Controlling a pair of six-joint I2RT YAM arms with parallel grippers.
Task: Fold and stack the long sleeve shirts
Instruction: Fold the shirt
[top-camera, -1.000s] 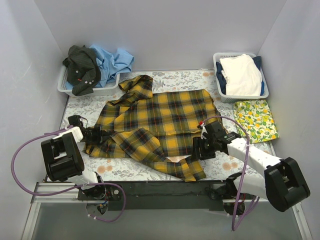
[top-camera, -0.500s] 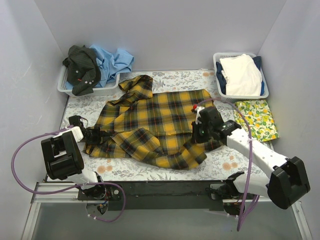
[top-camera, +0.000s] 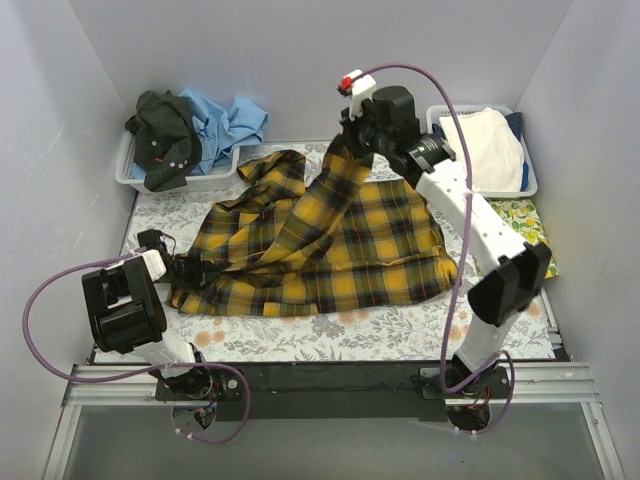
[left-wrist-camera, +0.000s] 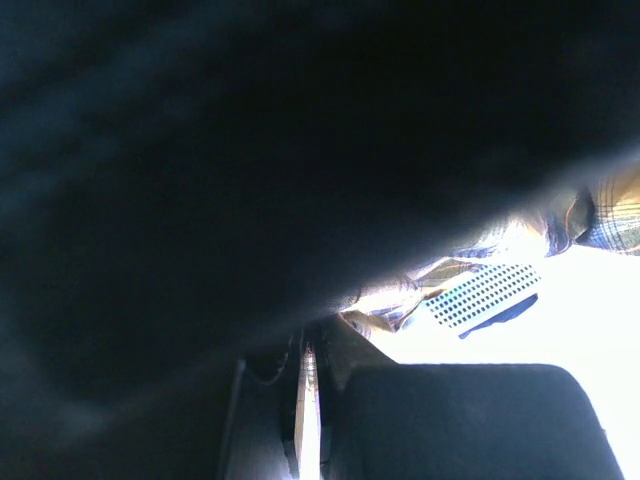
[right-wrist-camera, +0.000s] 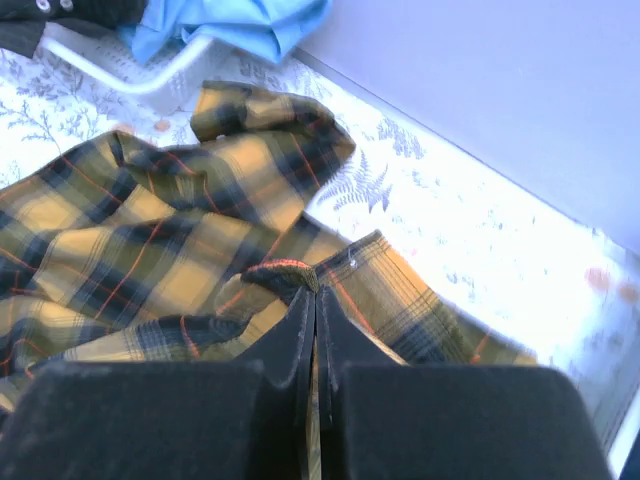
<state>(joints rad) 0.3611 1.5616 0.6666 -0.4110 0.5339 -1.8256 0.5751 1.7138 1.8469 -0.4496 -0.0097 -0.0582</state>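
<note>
Plaid shirt (top-camera: 330, 250): is being supported across the middle of the bench on the flowered cover (top-camera: 300, 338), with its collar toward the far left. One part of it is being held up in a steep ridge above the far edge.
Right fingers (right-wrist-camera: 298, 335): are being pressed together on a fold of the plaid cloth. The pinch is seen plainly in the wrist view, high over the far side.
Left fingers (top-camera: 188, 268): are being held together, low at the shirt's near left edge. Whether cloth is being caught between them cannot be told, as the wrist view is mostly dark.
Other shirts: dark and light blue ones are being held loose in the far left basket (top-camera: 222, 180). Folded pieces are being held in the far right basket (top-camera: 437, 125).
Step in hand: judged to be a first fold or a straightening lift, with one side being anchored and the other being raised.
Next move: the raised cloth is probably to be carried across and laid flat. Tension against the left edge is to be watched, so that the body is not being dragged or bunched.
</note>
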